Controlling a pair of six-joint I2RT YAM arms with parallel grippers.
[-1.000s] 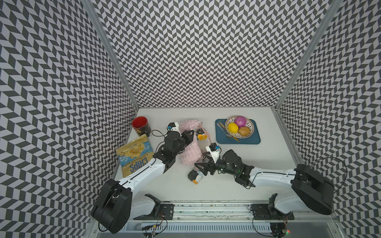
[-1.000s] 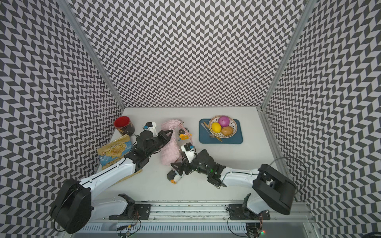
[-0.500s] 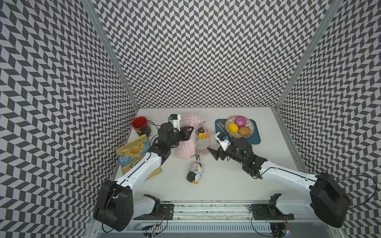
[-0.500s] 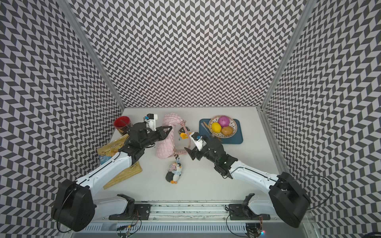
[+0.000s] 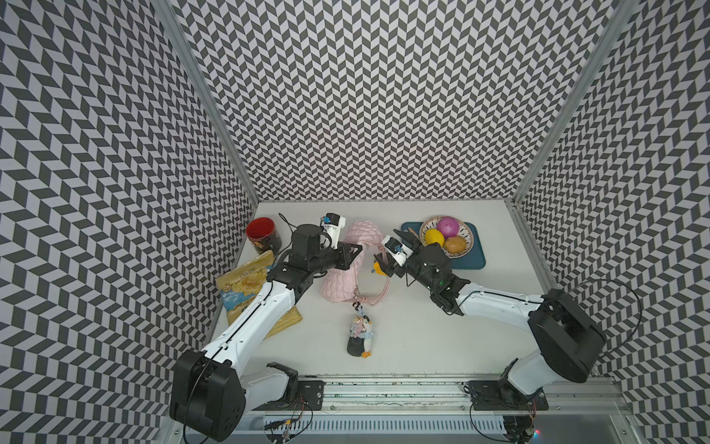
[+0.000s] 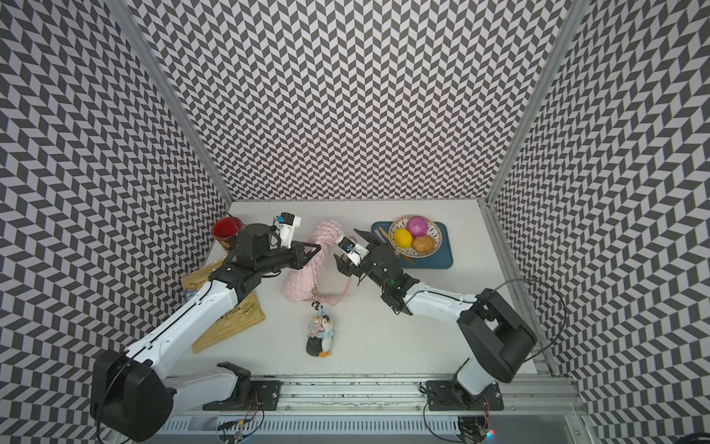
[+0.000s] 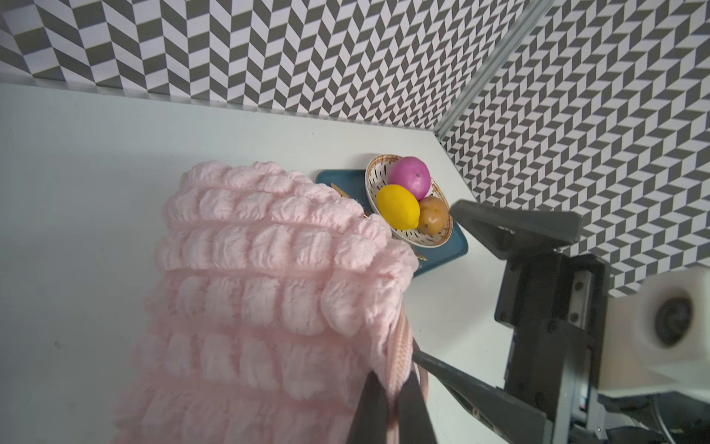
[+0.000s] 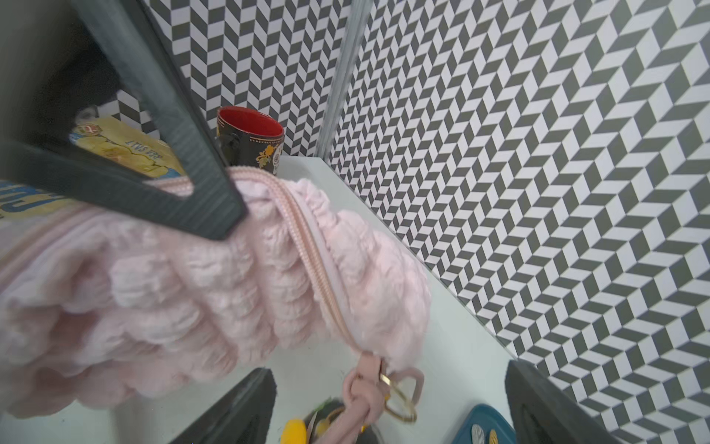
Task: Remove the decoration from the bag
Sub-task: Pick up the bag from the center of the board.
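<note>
Left pincer (image 5: 357,250) clamps the bag (image 5: 338,286), whose length runs back-to-front.

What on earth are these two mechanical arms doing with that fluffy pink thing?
Two robot arms are working on a puffy pink bag, trying to take its decoration off. The left pincer is shut on the bag's zipper edge and holds it. The right pincer is open and empty, hovering beside the bag. A penguin charm hangs from the front end of the bag. Its clasp is still hooked to the bag.
</note>
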